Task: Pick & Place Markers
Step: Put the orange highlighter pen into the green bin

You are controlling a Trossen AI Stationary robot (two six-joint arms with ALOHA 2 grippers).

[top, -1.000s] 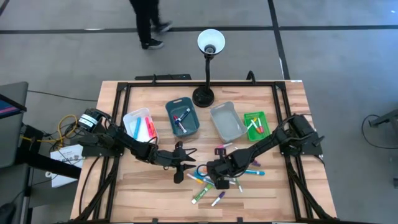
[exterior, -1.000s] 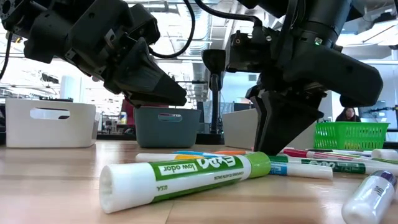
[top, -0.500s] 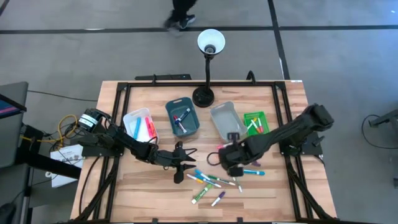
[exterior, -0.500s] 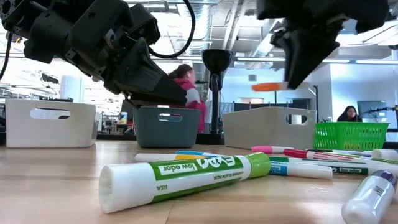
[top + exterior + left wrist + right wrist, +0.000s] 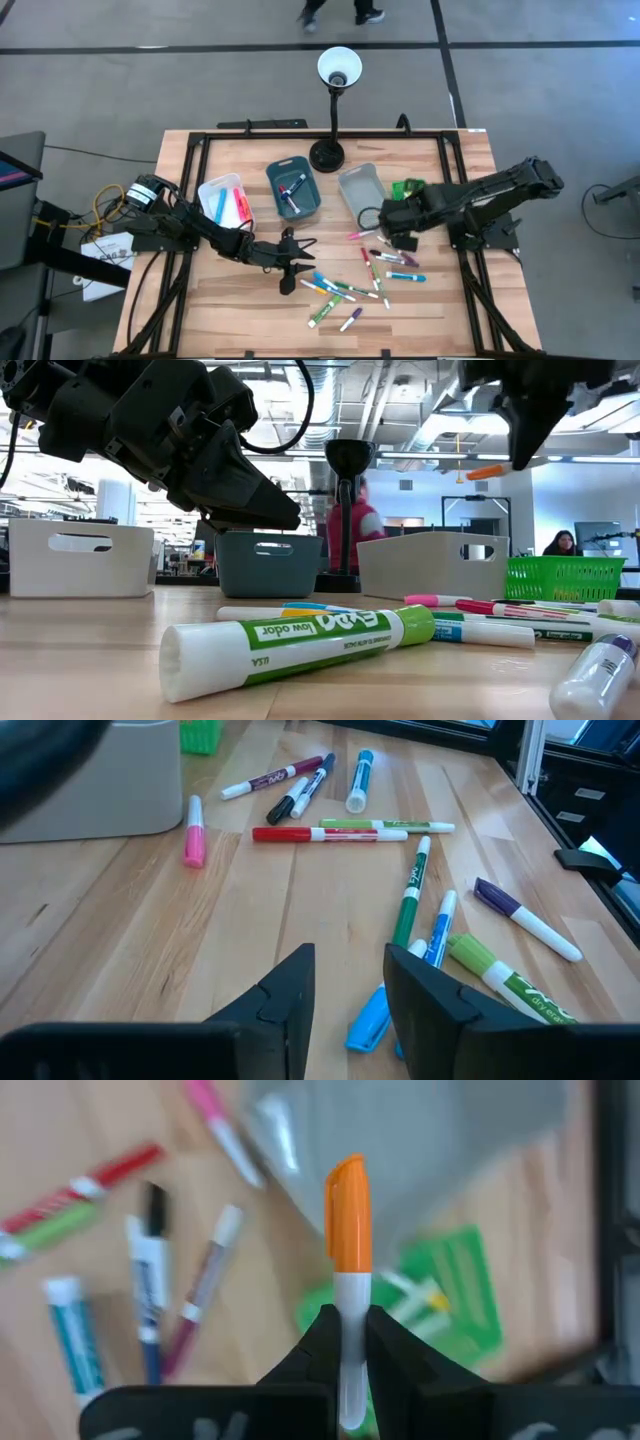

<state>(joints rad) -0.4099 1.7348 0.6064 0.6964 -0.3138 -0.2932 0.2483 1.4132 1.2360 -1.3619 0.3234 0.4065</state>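
The right gripper (image 5: 343, 1342) pinches an orange-capped, white-barrelled marker (image 5: 347, 1250) above the green bin (image 5: 455, 1285); left gripper (image 5: 348, 982) narrowly open.

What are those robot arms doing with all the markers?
They are sorting markers into bins. The right gripper holds an orange marker in the air, near the gray bin and the green bin. The left gripper waits with its fingers apart, low over the table, holding nothing. A bunch of loose markers lies on the wood, not yet picked up.
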